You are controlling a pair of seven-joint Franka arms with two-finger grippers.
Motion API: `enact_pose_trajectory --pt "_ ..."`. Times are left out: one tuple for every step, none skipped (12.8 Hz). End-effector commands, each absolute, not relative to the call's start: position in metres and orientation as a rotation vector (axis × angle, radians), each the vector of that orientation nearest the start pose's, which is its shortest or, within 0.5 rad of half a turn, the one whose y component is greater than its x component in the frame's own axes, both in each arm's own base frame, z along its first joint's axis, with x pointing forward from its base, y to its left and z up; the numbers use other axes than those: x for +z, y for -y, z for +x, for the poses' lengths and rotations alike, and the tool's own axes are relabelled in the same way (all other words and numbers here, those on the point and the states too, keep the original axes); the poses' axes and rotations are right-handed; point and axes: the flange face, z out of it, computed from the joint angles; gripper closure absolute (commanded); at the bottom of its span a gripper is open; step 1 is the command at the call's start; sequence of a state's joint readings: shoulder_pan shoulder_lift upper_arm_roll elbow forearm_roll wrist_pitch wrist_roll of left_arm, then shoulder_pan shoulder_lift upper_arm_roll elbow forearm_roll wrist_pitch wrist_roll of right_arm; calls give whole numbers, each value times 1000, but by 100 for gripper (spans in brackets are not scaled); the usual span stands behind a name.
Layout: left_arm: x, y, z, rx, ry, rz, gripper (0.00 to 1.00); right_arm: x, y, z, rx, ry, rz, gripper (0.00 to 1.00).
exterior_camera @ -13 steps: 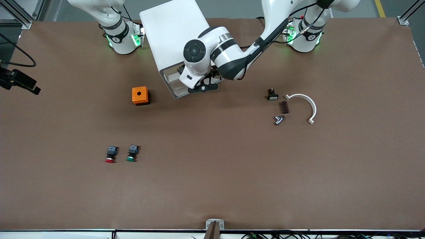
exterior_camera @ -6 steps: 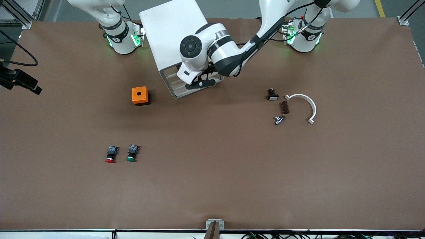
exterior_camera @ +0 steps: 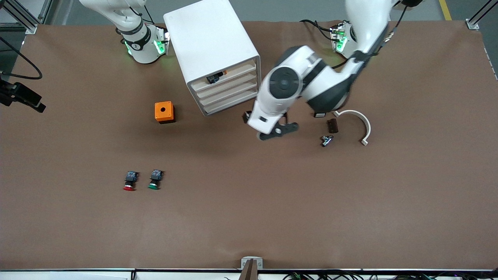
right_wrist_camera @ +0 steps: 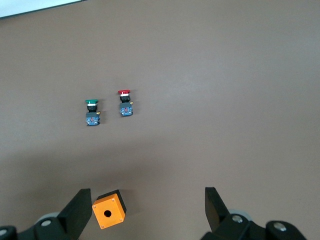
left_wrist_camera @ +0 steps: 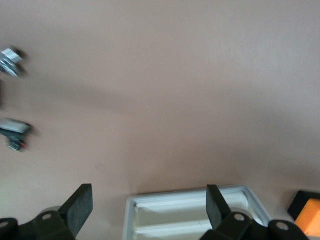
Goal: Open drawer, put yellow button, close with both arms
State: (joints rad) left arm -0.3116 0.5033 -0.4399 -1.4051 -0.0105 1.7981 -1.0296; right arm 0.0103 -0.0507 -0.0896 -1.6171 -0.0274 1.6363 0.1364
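Brown matte tabletop (exterior_camera: 249, 217) carries a boxy white plastic cabinet (exterior_camera: 206, 42). Its top drawer (exterior_camera: 223, 74) looks shut, with the yellow button (exterior_camera: 214, 78) showing through its front, so the task seems nearly done. Left gripper (exterior_camera: 268, 126) hovers wide and empty over bare table beside the cabinet. Right gripper (right_wrist_camera: 145, 210), also wide, waits above an orange box (right_wrist_camera: 108, 209).

A matt brown desk (exterior_camera: 249, 217) with a soft, cloth-like look carries a smooth, faintly glossy white plastic cabinet (exterior_camera: 206, 35), a smooth orange plastic box (exterior_camera: 163, 111), and a shiny metal fitting (exterior_camera: 326, 140), with a matt black left end effector (left_wrist_camera: 145, 205) above the desk.
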Motion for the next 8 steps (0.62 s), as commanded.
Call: enact_pose_trajectory --pt "490 344 564 255 621 -3149 0 640 51 548 -126 -368 -3154 0" --pt "505 312 578 223 668 -3154 0 639 52 549 -123 -361 -3156 0" --pt "517 275 593 199 713 -3153 0 640 52 550 -123 -361 -3154 0" --pt "530 247 599 171 739 -3150 0 640 52 550 -123 -363 -3154 0" --pt "542 221 604 139 760 -3151 0 639 51 550 -121 -368 -3153 0" --pt "552 199 604 128 796 -3121 0 638 52 550 -119 -373 -3153 0" --pt "567 179 603 47 796 -3069 0 638 51 550 -116 -370 -3153 0" --pt "582 165 600 -35 736 -3030 0 638 50 550 -114 -368 -3154 0"
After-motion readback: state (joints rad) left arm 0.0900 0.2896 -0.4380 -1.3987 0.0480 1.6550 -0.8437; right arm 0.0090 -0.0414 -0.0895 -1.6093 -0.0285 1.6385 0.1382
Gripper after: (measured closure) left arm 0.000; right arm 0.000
